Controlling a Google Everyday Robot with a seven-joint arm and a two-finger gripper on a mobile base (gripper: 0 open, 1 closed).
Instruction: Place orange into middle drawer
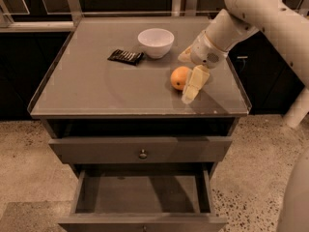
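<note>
The orange (178, 77) rests on the grey-brown cabinet's top (96, 86), right of centre. My gripper (189, 76) is down at the orange's right side, open, with one pale finger (194, 85) right beside the fruit and the other behind it. It holds nothing. The middle drawer (142, 193) is pulled open below, and its grey interior has nothing in it.
A white bowl (156, 42) and a dark snack packet (126, 56) sit at the back of the top. The top drawer with a round knob (143, 153) is shut. My arm (260, 13) reaches in from the upper right. The floor is speckled.
</note>
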